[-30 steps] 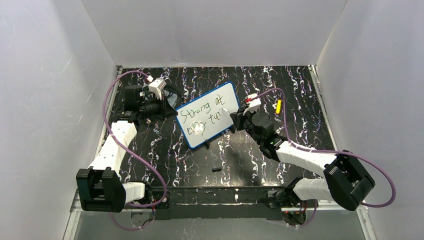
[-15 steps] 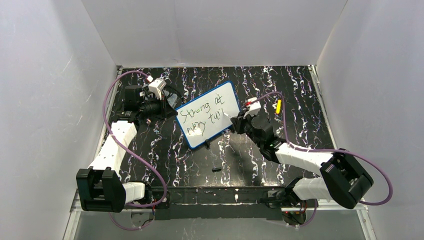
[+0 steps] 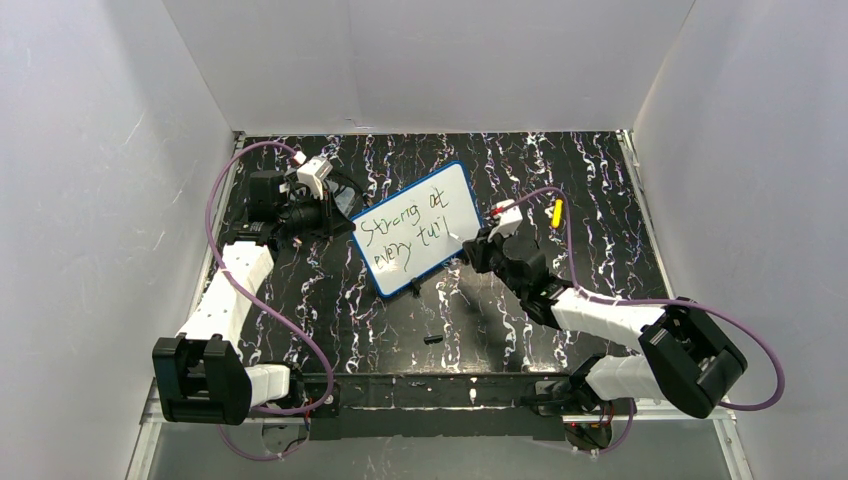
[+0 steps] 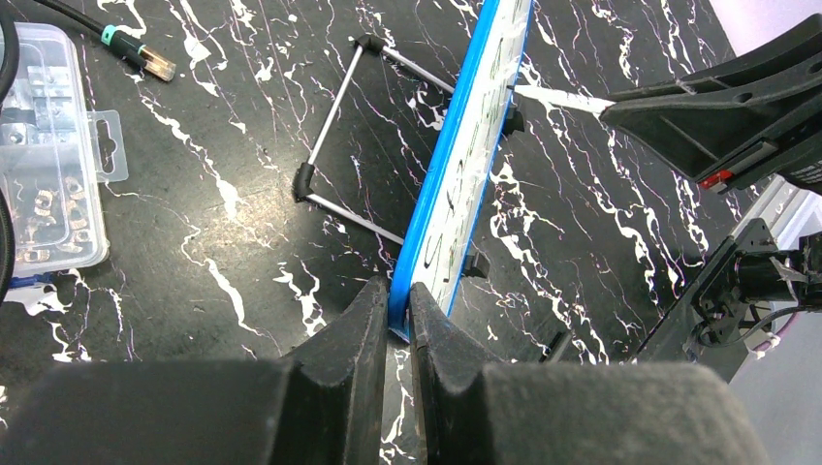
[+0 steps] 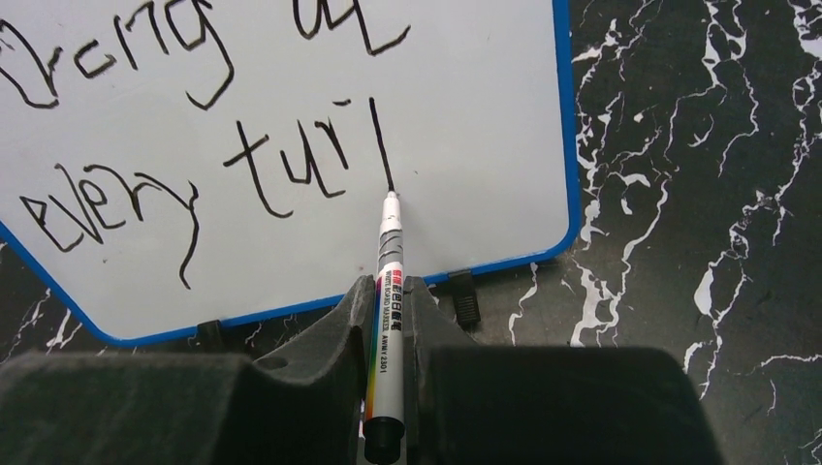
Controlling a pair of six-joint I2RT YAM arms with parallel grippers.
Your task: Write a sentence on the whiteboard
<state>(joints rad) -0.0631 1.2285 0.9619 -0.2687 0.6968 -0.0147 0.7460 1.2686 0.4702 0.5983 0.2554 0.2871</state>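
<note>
The whiteboard (image 3: 415,228) stands tilted on a wire stand at the table's middle; it shows edge-on in the left wrist view (image 4: 463,165) and flat in the right wrist view (image 5: 465,87). The sentence (image 5: 194,155) reads "Strong at" over "every tur" plus a fresh downstroke. My left gripper (image 4: 398,300) is shut on the board's left blue rim. My right gripper (image 5: 390,291) is shut on a white marker (image 5: 386,300), its tip (image 5: 391,197) touching the board at the foot of the last stroke. The right gripper sits just right of the board (image 3: 480,243).
A wire stand (image 4: 339,155) props the board from behind. A clear parts box (image 4: 44,165) and a cable plug (image 4: 141,58) lie left of it. A yellow object (image 3: 556,212) lies right of the board, a small dark piece (image 3: 432,340) near the front.
My right gripper has moved down along the board and the marker has drawn a new downstroke after "tur". The left gripper and board have not moved.
</note>
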